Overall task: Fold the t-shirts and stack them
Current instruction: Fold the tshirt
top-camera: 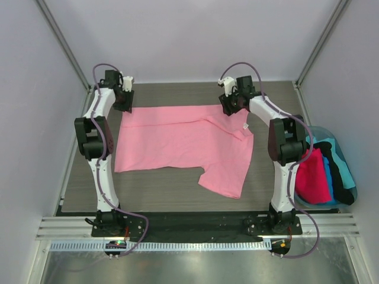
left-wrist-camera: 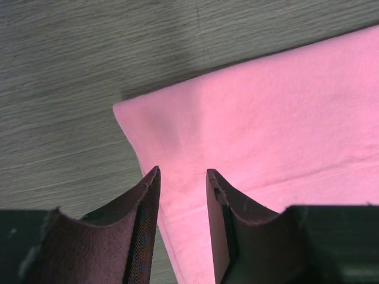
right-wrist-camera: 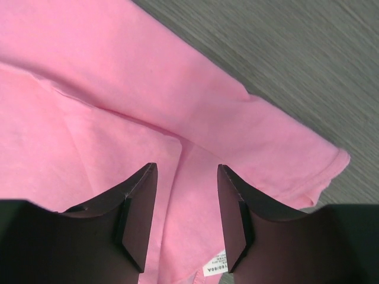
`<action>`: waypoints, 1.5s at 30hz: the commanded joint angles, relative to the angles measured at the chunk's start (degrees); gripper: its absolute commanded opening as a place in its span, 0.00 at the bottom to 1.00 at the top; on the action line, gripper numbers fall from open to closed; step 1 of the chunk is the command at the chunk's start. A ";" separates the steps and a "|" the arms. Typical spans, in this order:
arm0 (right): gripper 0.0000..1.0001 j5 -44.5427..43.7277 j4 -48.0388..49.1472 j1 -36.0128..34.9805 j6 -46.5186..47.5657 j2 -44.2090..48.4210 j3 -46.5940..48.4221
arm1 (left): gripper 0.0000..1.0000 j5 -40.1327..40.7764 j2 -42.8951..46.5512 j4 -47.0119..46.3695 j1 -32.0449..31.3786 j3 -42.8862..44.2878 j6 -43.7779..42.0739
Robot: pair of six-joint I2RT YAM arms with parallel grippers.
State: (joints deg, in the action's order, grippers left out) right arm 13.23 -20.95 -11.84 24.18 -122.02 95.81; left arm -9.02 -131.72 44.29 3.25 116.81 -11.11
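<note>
Right wrist shows light pink t-shirt (right-wrist-camera: pixel 118 89) with printed white neck tag (right-wrist-camera: pixel 214 266).

We record a grey wood-grain tabletop (top-camera: pixel 166 189); plain pale lilac walls (top-camera: pixel 195 35) enclose it on three sides; slanted grey metal struts (top-camera: pixel 58 35) rise at the far corners; we find the lighting even.

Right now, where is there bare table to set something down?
A bare strip of table runs between the light pink t-shirt and the arm bases. A narrower one lies by the back wall. Crowded: its far corners, under the left gripper and right gripper.
</note>
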 commanded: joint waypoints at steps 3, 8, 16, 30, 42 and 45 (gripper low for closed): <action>0.50 4.69 -1.11 -0.47 -0.81 -1.55 3.59 | 0.38 1.54 -0.11 -0.52 0.09 0.08 -0.75; 0.50 4.78 -1.46 -0.56 -0.54 -3.75 4.73 | 0.37 2.34 -0.38 -0.70 0.09 -0.71 -0.93; 0.42 5.57 -1.55 -0.56 -0.98 -7.18 8.69 | 0.38 3.30 0.06 -0.79 0.18 -1.32 -1.19; 0.01 6.89 -2.16 -3.54 -2.30 4.14 0.35 | 0.37 2.95 1.03 -1.14 0.27 -1.94 -1.45; 0.30 -1.71 -0.32 -16.47 -5.11 21.39 -16.53 | 0.37 0.67 -1.87 0.44 0.53 3.50 -0.49; 0.29 -4.53 0.55 -13.41 -3.44 18.32 -14.44 | 0.37 0.75 -2.75 1.15 0.53 4.91 -0.57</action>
State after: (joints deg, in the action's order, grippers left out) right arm 14.35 -22.52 -30.04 20.80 -101.73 80.34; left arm -6.98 -133.84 44.64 3.38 118.74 -12.14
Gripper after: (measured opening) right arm 0.300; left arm 0.372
